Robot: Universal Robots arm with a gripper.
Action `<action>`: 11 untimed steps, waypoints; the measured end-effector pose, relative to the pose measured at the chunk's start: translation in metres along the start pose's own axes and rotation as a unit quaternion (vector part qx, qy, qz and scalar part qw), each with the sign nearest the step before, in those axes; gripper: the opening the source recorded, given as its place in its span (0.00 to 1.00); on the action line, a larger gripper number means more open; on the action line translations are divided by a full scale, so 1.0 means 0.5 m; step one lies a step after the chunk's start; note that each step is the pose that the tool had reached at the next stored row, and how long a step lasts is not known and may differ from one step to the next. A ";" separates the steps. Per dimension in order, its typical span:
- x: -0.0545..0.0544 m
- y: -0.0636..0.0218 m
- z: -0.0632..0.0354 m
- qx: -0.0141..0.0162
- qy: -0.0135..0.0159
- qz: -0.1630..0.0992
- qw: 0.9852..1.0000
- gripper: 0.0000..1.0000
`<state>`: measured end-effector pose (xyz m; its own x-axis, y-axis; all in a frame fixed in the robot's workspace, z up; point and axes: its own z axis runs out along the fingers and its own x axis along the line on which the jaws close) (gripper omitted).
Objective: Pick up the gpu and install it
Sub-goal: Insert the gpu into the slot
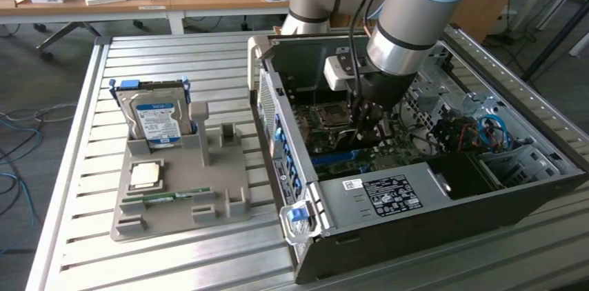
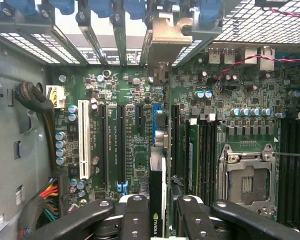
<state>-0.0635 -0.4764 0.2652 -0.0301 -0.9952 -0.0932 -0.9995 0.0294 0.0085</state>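
Half done, or a little past it, by judgement. Has the gpu [image 2: 157, 190] already picked up and inside the open case [image 1: 414, 236], edge-on in the wrist view, green logo on the near edge, upright over the motherboard [image 2: 135, 150]. Lines up with the blue slot [image 2: 158, 112], between long black slots on either side, with what looks like its metal bracket [image 2: 165, 35] up against the rear openings of the case. Cannot tell about seating: lower edge just above the slot, touching it, or partly home. Sits clamped in the gripper [image 2: 161, 210], set narrow, fingers [image 2: 136, 215] pressed on both faces of the card. Keeps well apart from the CPU socket [image 2: 247, 182] and from the white slot [image 2: 83, 137] on the other side. Shows, in the exterior view, the arm [image 1: 414, 15] reaching down into the case, low over the board. Leaves, on the table [image 1: 138, 63] at the exterior view's left, the grey tray [image 1: 184, 187] with the hard drive [image 1: 156, 118] standing in it and the RAM stick [image 1: 165, 198] standing on its long edge, both well apart from the case. Counts as done: pick-up, carry, rough alignment over the slot. Counts as not yet done, so far as visible: confirmed seating and letting go.
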 end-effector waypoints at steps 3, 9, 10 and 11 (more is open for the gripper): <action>0.000 0.000 0.000 0.000 0.000 0.000 1.000 0.26; 0.002 0.000 0.000 0.000 0.000 0.000 1.000 0.26; 0.002 0.000 0.000 0.000 0.000 0.000 1.000 0.26; 0.002 0.000 0.000 0.000 0.000 0.000 1.000 0.26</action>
<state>-0.0636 -0.4776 0.2652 -0.0292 -0.9952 -0.0933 -0.9996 0.0285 0.0085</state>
